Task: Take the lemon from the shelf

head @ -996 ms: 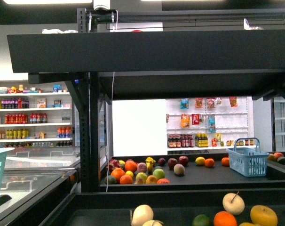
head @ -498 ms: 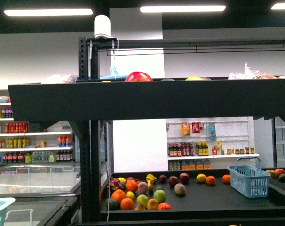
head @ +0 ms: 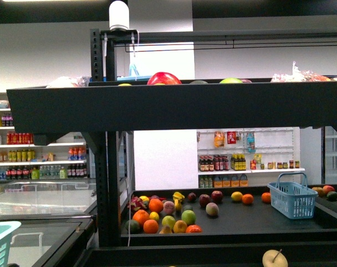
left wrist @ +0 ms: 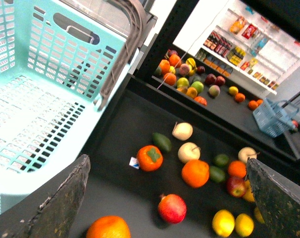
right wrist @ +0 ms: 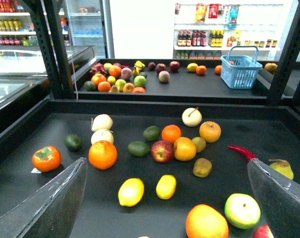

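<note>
Black metal makes the shelf (right wrist: pixel 165 105), a stand of deep trays on upright posts. On the floor of its near tray lie two yellow fruits of one kind: the lemon (right wrist: pixel 166 186) and a second lemon (right wrist: pixel 131 192), which is a little bigger. Taking 12 o'clock as pointing toward the farther tray, the lemon lies at 6 o'clock from the one red apple (right wrist: pixel 162 151), and the second lemon is just beside it at its 9 o'clock. Nothing touches either of them. On the same tray I count one persimmon (right wrist: pixel 46 157), three pale round fruits (right wrist: pixel 101 122) and one red chili (right wrist: pixel 241 151).

The right gripper (right wrist: pixel 166 160) holds its two fingers spread wide, with nothing between them. The left gripper (left wrist: pixel 167 159) is spread in the same way and hangs over the tray, near one teal basket (left wrist: pixel 41 99).

One small white and blue label (left wrist: pixel 134 162) lies just beside the persimmon, but its print is too small to read. The bottles and packets on the white background shelves (head: pixel 246 164) carry labels, and no word there is legible. In the front view one blue basket (head: pixel 293 196) stands on the farther tray at 4 o'clock.
</note>
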Action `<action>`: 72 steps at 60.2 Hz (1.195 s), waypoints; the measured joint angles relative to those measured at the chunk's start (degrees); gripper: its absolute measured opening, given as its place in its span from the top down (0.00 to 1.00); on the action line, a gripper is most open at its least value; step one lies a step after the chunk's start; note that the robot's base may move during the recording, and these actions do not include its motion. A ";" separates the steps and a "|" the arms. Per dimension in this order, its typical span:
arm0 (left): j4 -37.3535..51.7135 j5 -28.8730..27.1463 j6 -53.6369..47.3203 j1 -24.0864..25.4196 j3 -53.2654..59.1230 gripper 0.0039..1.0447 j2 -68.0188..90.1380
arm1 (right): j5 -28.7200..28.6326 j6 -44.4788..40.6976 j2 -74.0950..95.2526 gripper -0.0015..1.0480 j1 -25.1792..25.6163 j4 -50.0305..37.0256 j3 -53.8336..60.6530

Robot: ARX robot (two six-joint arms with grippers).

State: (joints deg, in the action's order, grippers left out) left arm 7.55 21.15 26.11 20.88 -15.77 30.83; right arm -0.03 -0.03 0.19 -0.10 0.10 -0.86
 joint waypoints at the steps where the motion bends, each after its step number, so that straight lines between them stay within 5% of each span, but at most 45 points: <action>1: 0.39 0.61 0.57 0.79 -0.68 0.08 1.07 | 0.00 0.00 -0.02 0.07 0.00 0.00 0.00; 11: 6.64 10.51 15.87 13.16 -14.14 0.08 22.21 | 0.00 0.00 0.00 0.07 0.00 0.00 0.00; 19: 12.50 12.81 26.38 16.06 -21.64 0.08 35.30 | 0.00 0.00 0.00 0.07 0.00 0.00 0.00; 43: 22.84 12.00 45.88 12.09 -36.44 0.08 57.31 | 0.00 0.00 0.00 0.07 0.00 0.00 0.00; 72: 19.12 7.04 49.03 6.88 -49.92 0.08 67.95 | 0.00 0.00 0.00 0.07 0.00 0.00 0.00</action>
State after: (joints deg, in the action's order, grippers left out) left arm 26.68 28.18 75.13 27.77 -65.69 98.78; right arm -0.03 -0.03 0.19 -0.10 0.10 -0.86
